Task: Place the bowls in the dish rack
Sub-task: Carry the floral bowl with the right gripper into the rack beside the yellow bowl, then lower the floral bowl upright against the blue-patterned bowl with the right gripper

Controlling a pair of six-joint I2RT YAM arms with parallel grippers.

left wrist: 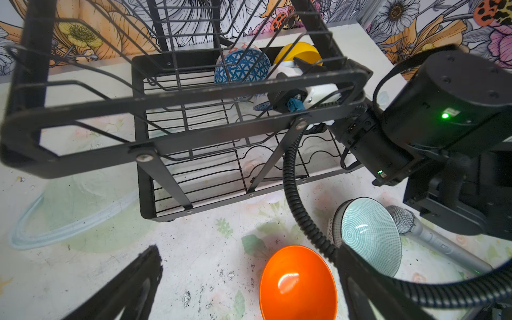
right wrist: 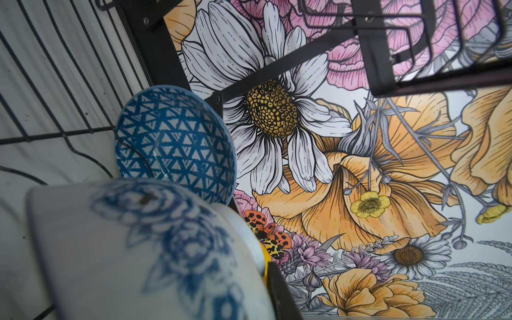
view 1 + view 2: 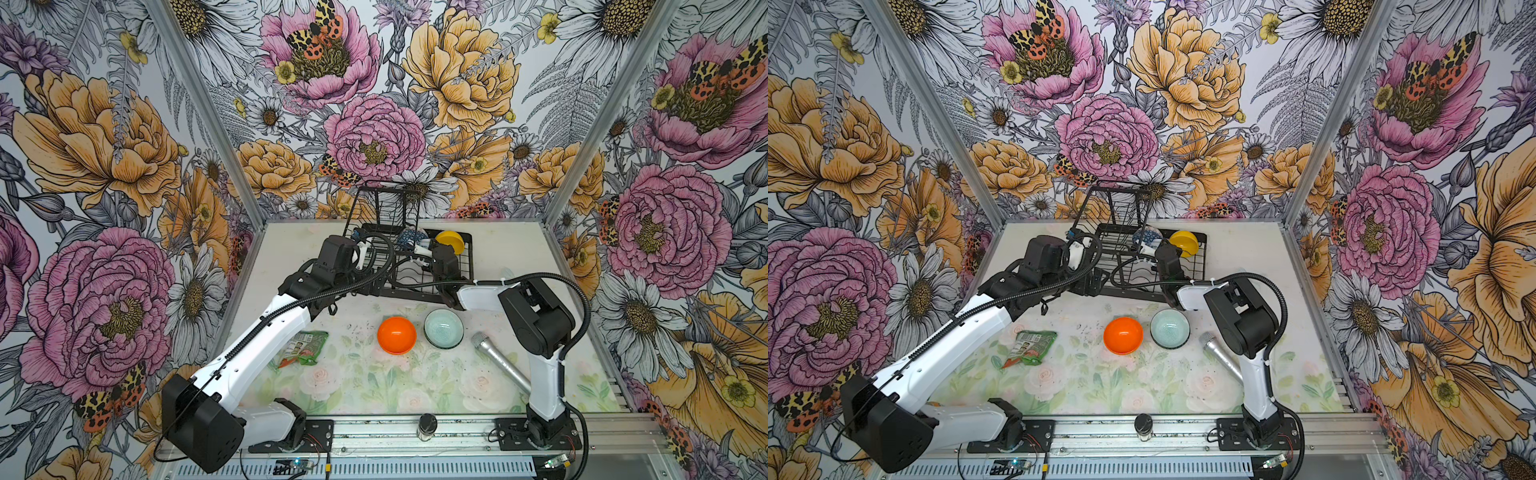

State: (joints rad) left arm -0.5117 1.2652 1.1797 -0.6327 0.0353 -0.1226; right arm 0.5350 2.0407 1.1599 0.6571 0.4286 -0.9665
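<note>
Our right claw (image 3: pixel 419 253) pinches the white-and-blue floral bowl (image 2: pixel 124 249) in the dish rack (image 1: pixel 139 116). Our left claw (image 1: pixel 248 249), at its nine o'clock, gapes wide.

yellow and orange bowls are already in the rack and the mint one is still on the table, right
No: the orange bowl is on the table too, beside the mint bowl, as both top views show. The yellow bowl is in the dish rack.

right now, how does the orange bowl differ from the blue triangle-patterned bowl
The orange bowl sits mouth up on the table; the blue triangle-patterned bowl stands on its side in the dish rack, in the lower tray. The orange bowl is plain and glossy; the blue triangle-patterned bowl is patterned inside and out. Both are small round bowls.
</note>
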